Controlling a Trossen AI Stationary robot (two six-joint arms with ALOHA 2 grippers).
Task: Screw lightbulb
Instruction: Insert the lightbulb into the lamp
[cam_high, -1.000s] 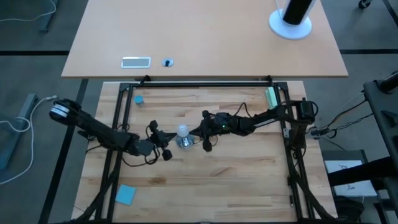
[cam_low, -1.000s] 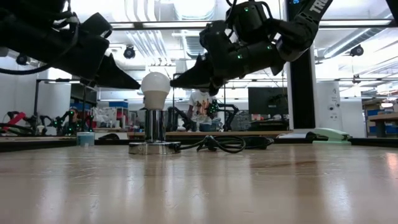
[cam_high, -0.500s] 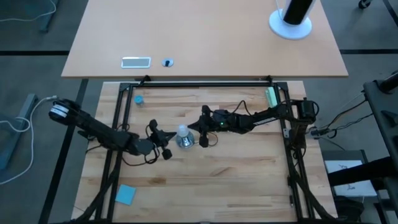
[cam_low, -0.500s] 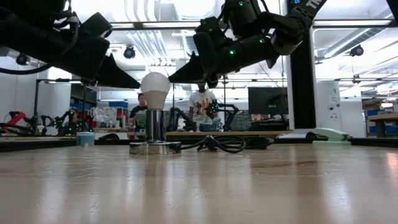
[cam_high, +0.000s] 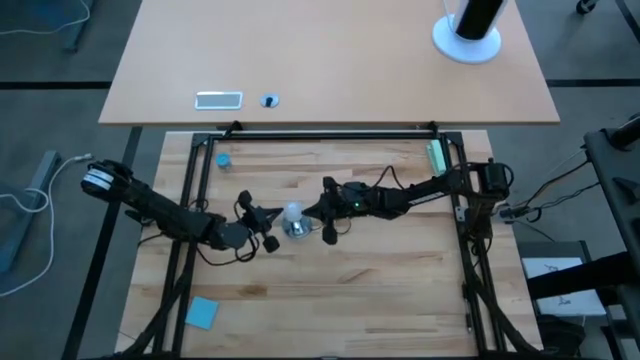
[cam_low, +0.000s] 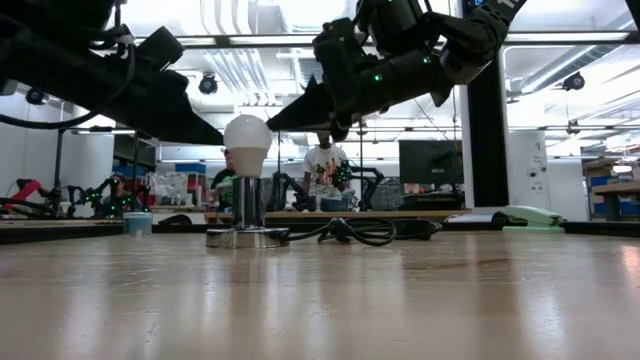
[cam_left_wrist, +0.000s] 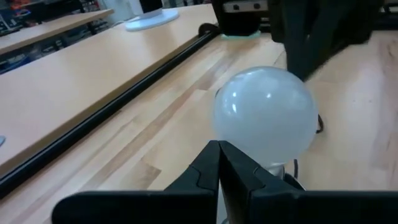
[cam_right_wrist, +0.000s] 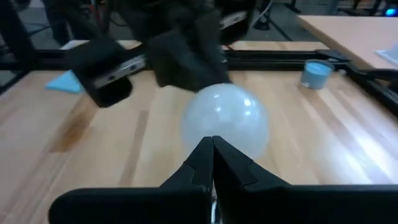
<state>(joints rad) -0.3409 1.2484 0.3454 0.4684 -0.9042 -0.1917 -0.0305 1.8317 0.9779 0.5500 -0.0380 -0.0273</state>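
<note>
The white frosted lightbulb (cam_low: 248, 138) stands upright with its screw base in the silver socket disc (cam_low: 247, 236) at mid-table; it also shows in the high view (cam_high: 292, 211). My left gripper (cam_high: 271, 221) is shut, its tip at the bulb's left side, and the bulb (cam_left_wrist: 264, 118) fills the space right ahead of it (cam_left_wrist: 219, 149). My right gripper (cam_high: 309, 212) is shut, its tip at the bulb's upper right side, with the bulb (cam_right_wrist: 225, 121) right ahead of it (cam_right_wrist: 212, 144). My left gripper has its shut tip at the bulb's left side (cam_low: 228, 142), coming level from the table's left; I cannot tell whether it touches. My right gripper has its shut tip at the bulb's upper right side (cam_low: 268, 127), slanting down from the table's right; I cannot tell whether it touches.
The socket's black cord (cam_high: 333, 228) coils to the right of the disc. A small blue cap (cam_high: 223, 159) stands at the far left, a blue pad (cam_high: 202, 312) lies near the front left, and a green item (cam_high: 435, 155) lies at the far right. Black frame rails (cam_high: 330, 135) border the work area.
My right gripper has risen a little and gone toward the table's left, closer to the bulb's top. My left gripper has edged toward the bulb. The bulb and socket have stayed in place.
</note>
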